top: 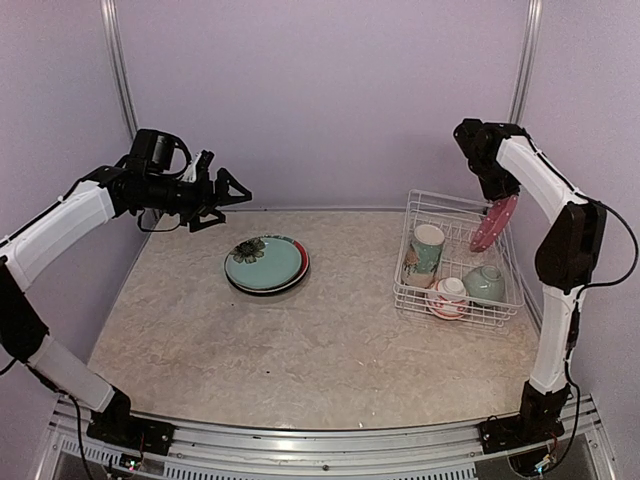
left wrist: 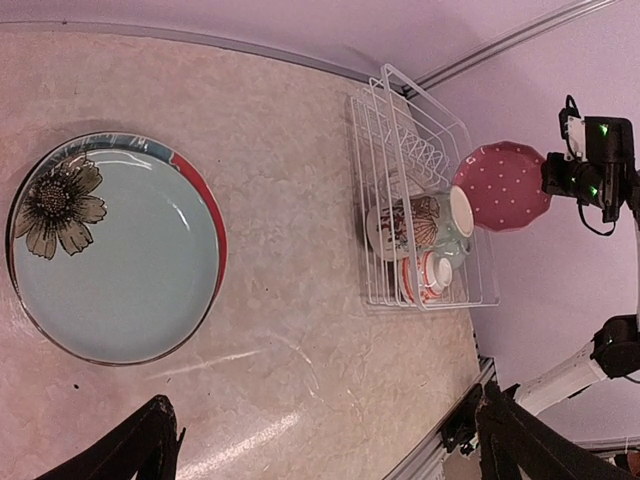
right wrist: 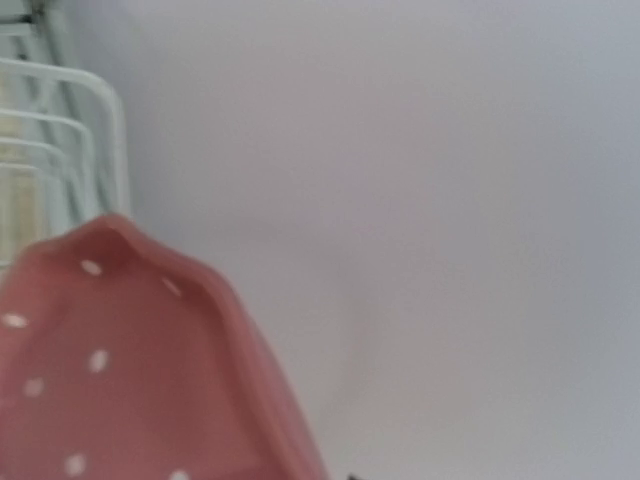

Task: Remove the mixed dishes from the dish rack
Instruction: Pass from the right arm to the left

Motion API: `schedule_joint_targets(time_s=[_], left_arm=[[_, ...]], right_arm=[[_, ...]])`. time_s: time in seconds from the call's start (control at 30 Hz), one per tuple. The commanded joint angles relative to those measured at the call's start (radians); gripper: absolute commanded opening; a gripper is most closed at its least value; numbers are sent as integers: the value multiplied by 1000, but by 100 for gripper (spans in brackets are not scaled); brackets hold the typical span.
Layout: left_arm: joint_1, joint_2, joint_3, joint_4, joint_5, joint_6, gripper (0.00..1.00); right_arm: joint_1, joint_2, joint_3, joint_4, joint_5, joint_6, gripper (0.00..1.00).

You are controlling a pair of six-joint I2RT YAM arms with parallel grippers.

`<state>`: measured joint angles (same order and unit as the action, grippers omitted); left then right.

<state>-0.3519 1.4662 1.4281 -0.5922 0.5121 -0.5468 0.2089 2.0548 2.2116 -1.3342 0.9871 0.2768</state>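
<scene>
The white wire dish rack (top: 505, 309) stands at the right and still holds a tall patterned mug (top: 427, 248), a mint bowl (top: 485, 283) and a white-pink bowl (top: 449, 297). My right gripper (top: 497, 199) is shut on the rim of the pink dotted plate (top: 495, 224), held on edge above the rack's far right side. The plate fills the lower left of the right wrist view (right wrist: 120, 370); the fingers are hidden there. The light teal floral plate (top: 264, 262) lies on the red-teal plate (top: 302, 262) on the table. My left gripper (top: 226, 192) is open and empty, raised above and left of those plates.
The left wrist view shows the stacked plates (left wrist: 115, 250), the rack (left wrist: 382, 130) with the mug (left wrist: 420, 222) and the held pink plate (left wrist: 502, 186). The purple back wall stands just behind the rack. A metal rail (top: 320, 452) runs along the near edge.
</scene>
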Motion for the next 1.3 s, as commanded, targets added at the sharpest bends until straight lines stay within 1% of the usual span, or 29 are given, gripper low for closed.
schedule_joint_targets(time_s=[0.0,0.2,0.47,0.8,1.07,1.27], left_arm=[[6,12,23,-11,15,-2,99],[7,18,24,-11,27,-5,99],[7,24,26,-12,29,-5,99],[6,37,30,-17,40,-5,99],[5,41,32,-17,48,-7,99],[3,51,35,-17,62,-8,99]], right_arm=[[56,-52,45,70,13,-17,0],[68,-53,60,77,7,-31,0],[64,-60,56,162,-87,-58,0],[-53,-126,46,240,-336,-1,0],[-162,-248,-91,332,-520,72,0],[-184,-341,-195,422,-662,131,0]])
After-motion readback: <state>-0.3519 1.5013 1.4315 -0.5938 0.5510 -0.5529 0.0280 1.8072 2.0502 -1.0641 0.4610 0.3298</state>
